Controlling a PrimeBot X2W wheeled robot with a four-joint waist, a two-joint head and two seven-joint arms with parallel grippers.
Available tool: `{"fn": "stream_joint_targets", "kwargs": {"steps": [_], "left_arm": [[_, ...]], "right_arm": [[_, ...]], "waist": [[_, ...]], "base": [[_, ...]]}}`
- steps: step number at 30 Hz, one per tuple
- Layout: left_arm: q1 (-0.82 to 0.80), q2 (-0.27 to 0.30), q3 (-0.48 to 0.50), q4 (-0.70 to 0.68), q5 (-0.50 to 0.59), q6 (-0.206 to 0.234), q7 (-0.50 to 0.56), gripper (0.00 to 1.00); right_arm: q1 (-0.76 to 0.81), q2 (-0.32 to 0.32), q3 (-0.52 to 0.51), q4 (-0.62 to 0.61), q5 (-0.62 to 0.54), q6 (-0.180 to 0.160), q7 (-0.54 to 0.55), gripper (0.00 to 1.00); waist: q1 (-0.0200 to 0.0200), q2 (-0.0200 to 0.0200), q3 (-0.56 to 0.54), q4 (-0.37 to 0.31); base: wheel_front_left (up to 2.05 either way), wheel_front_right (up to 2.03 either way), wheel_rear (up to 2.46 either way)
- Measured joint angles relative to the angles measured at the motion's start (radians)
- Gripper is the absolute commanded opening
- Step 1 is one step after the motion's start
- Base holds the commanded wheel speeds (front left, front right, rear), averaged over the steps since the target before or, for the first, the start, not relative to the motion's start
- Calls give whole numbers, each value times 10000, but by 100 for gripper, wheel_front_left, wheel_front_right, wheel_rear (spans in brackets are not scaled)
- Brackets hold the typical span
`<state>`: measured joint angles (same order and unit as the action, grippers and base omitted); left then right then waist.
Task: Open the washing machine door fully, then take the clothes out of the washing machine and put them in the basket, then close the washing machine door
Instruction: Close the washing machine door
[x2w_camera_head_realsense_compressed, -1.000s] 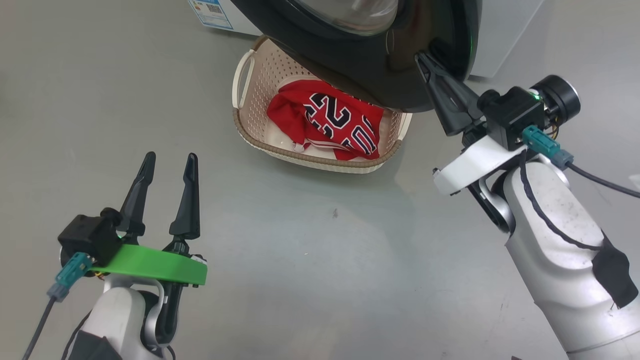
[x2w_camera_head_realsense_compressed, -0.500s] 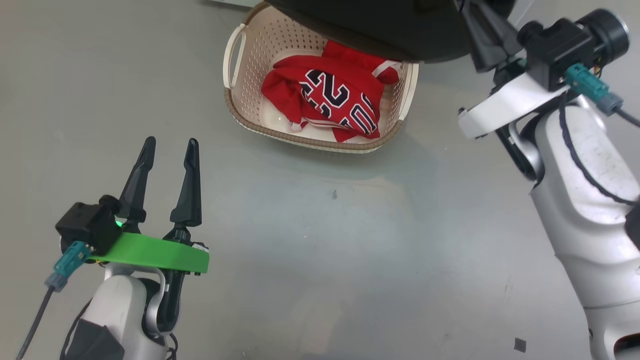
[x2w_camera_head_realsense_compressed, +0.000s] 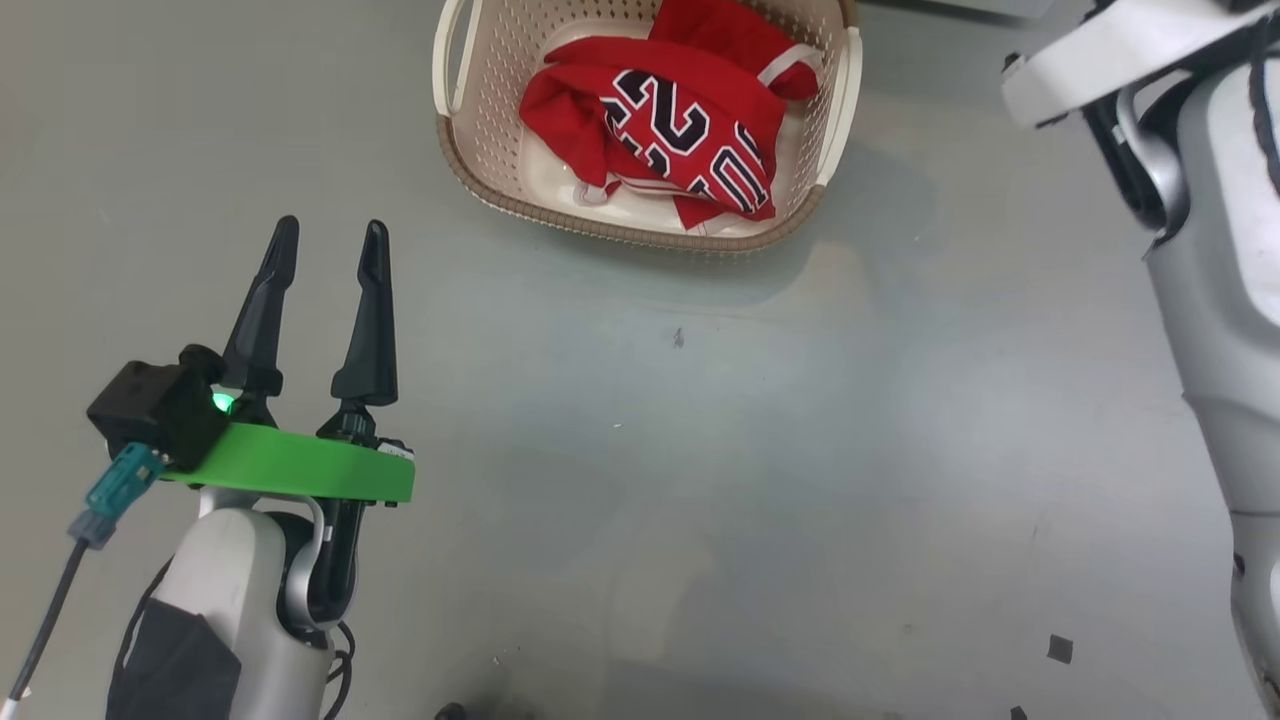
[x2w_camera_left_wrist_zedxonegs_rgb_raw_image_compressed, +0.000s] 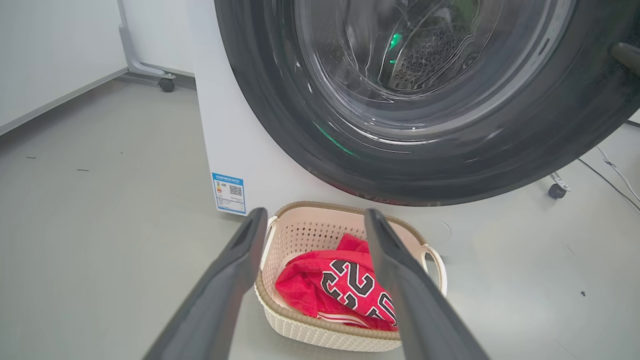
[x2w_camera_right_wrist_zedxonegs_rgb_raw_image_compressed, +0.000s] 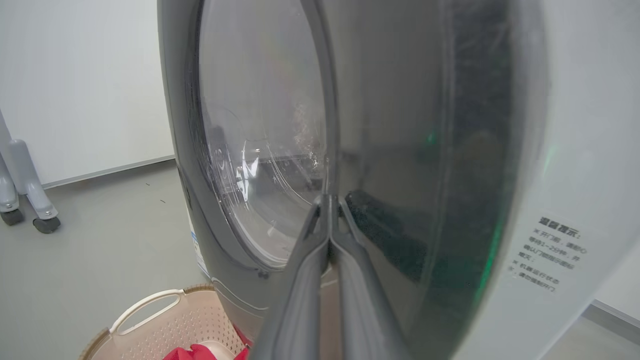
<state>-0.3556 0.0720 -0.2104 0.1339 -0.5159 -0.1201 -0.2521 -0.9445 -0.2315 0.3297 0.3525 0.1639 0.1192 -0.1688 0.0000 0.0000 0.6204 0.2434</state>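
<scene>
The red 23 jersey (x2w_camera_head_realsense_compressed: 660, 130) lies in the basket (x2w_camera_head_realsense_compressed: 640, 240), so door closing is in hand: right gripper (x2w_camera_right_wrist_zedxonegs_rgb_raw_image_compressed: 330, 200), pressed together at the washing machine door (x2w_camera_right_wrist_zedxonegs_rgb_raw_image_compressed: 390, 125) rim, should push it shut; left gripper (x2w_camera_head_realsense_compressed: 330, 228) hangs spread.

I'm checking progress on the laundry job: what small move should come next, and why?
Probably press the shut right tool harder against the door: the clothes lie in the basket, the tips meet the door, and I can't tell whether it has latched.
</scene>
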Motion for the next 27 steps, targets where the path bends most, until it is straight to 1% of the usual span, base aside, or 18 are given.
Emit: {"fn": "stream_joint_targets", "kwargs": {"steps": [6,11,24,27], "left_arm": [[-242,-42,31,-19,0,-6,0,100],[-402,-67,27,-15,0,-8,0,100],[-599,-157,-219,125,-4,-10,-2,100],[-616,-161,-249,144,-17,-10,-2,100]], "right_arm": [[-776,-98,-213,261,-15,-73,153,0],[-1366,-301,-274,474,-138,-75,272,0],[-2205,-401,-495,1162,-255,-90,284,0],[-2407,-399,-600,1287,-253,-215,282,0]], "waist": [[0,0,425,37],[0,0,711,69],[1,0,1043,179],[1,0,1080,188]], "base": [[0,0,0],[0,0,0],[0,0,0],[0,0,0]]}}
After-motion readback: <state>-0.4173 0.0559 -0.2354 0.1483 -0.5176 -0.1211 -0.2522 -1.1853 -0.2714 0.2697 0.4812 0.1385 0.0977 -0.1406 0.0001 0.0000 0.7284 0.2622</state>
